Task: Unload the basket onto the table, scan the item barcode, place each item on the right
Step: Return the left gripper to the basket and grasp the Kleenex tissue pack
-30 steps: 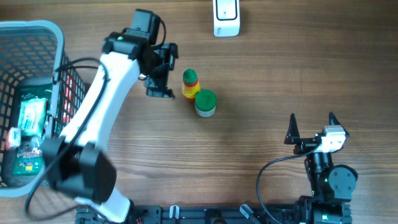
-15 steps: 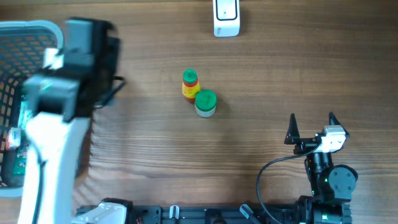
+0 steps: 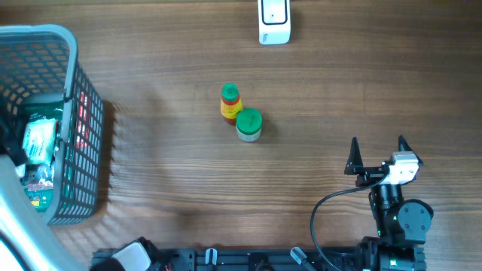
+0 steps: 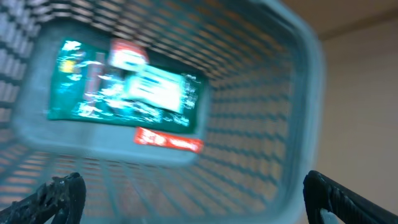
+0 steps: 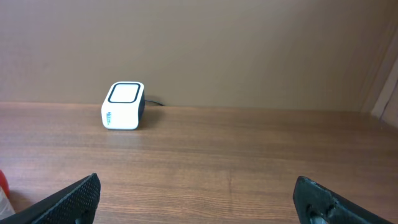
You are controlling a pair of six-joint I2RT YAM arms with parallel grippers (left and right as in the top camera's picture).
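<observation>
The white barcode scanner (image 3: 273,22) stands at the table's far edge and shows again in the right wrist view as the scanner (image 5: 123,106). Mid-table are a yellow-and-red bottle with a green cap (image 3: 230,102) and a green-lidded jar (image 3: 248,124), touching. My left gripper (image 4: 193,202) hangs open over the grey mesh basket (image 4: 298,93), looking down at a green packet (image 4: 124,90) on its floor; this view is blurred. Only a strip of that arm shows overhead. My right gripper (image 3: 378,154) rests open at the near right, nothing between its fingers (image 5: 68,199).
The basket (image 3: 71,45) fills the left edge of the table and holds green packets (image 3: 39,139) and a red-labelled item (image 4: 168,140). A black cable (image 3: 331,207) loops near the right arm's base.
My left arm has swung from beside the two bottles to the left, over the basket, and out of most of the overhead view. The right arm and bottles have not moved.
</observation>
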